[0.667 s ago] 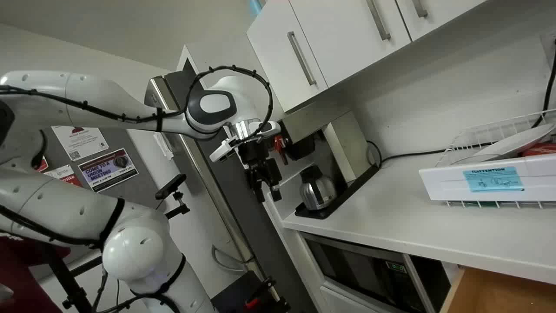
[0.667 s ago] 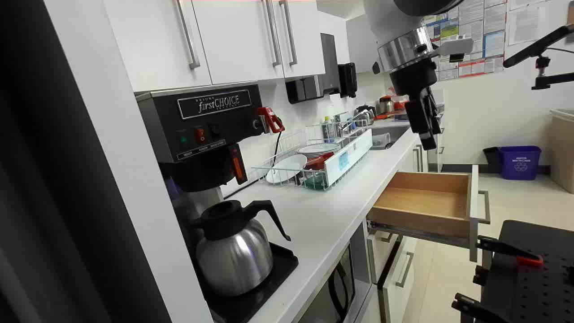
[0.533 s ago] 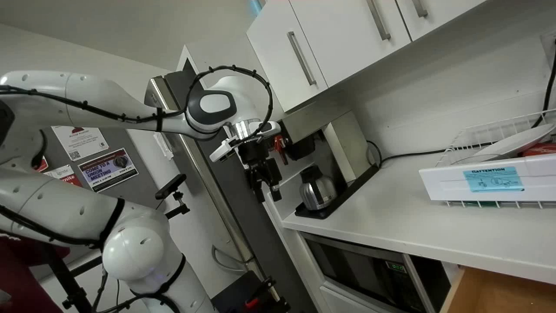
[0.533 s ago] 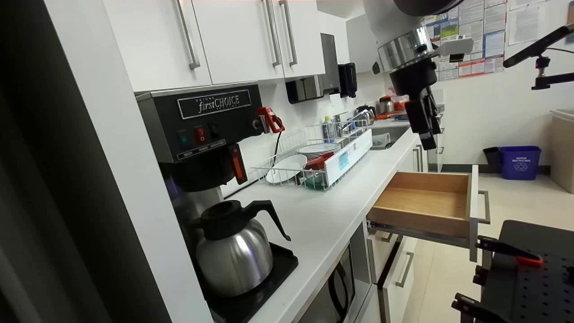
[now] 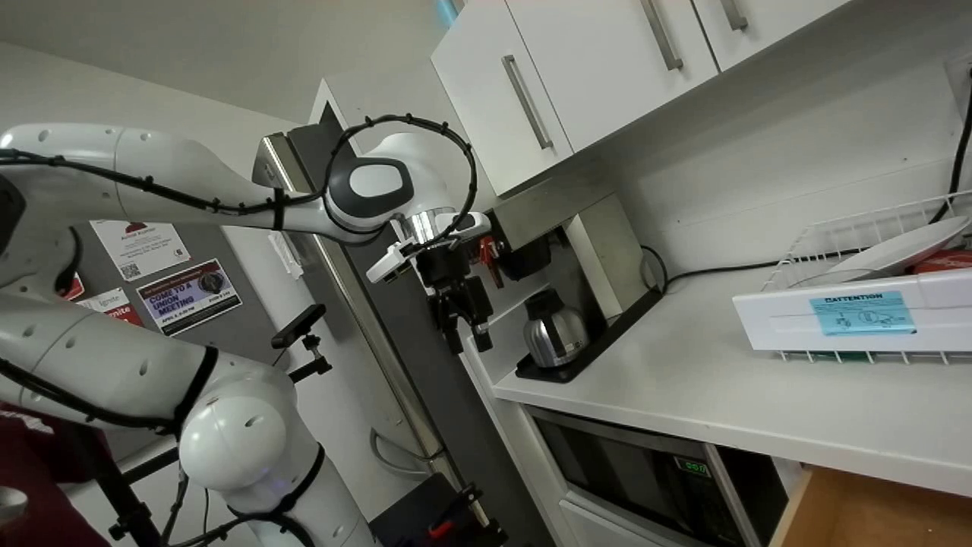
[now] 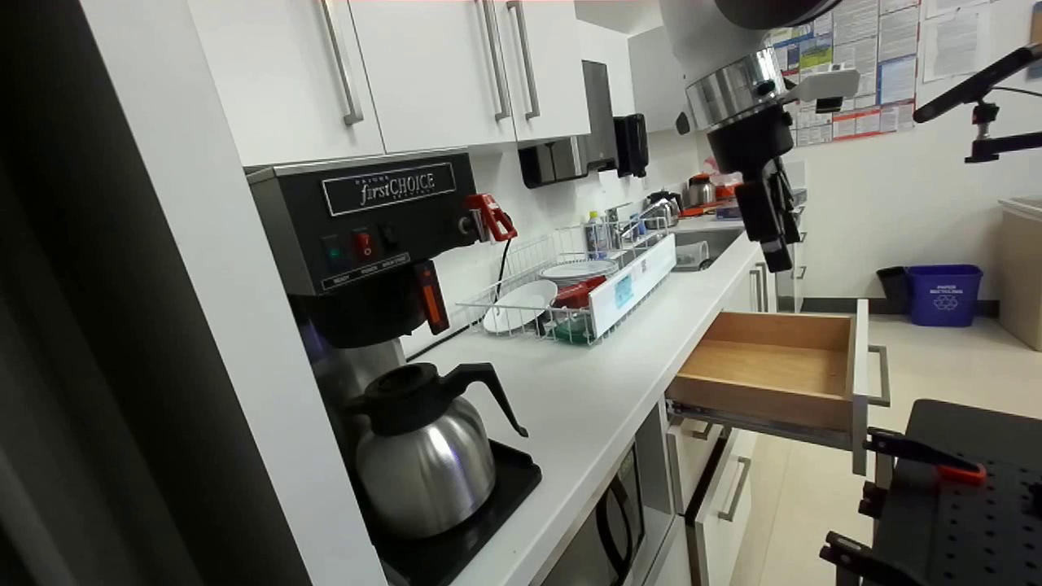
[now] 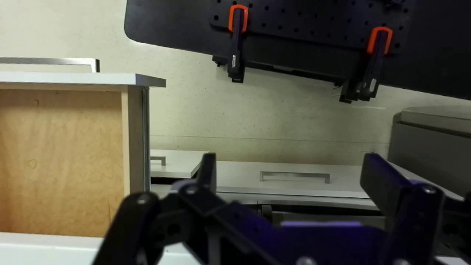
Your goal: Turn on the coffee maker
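Black plastic and bare steel make up the coffee maker [image 6: 358,317], which stands on the white desk [image 6: 570,391] toward nine o'clock in an exterior view, its steel carafe [image 6: 427,472] seated on the low base [image 6: 509,488]. I judge it heavy and stiff, unlikely to tip under a light push, though a hard shove might slide it. Nothing needs gripping for this job: the red rocker switch [image 6: 363,244], and the dark switch [image 6: 389,236] between two and three o'clock of it, look small and firm, better suited to a square press than to a pinch. Which one starts the machine I cannot tell; a green lamp [image 6: 334,253] shows between eight and nine o'clock of the red. The carafe is probably slick, so its black handle [image 6: 476,374] would be the only sound hold. The tool [image 7: 290,171] is spread wide, nothing between its fingers [image 7: 208,173], and well apart from the front panel [image 6: 427,228], which lies toward nine o'clock of it in an exterior view. The arm [image 5: 175,163] extends from nine o'clock in an exterior view, then folds at the wrist [image 5: 425,171] so that, in both exterior views, the tool points down between five and six; I would expect the fingers to need turning up before any press
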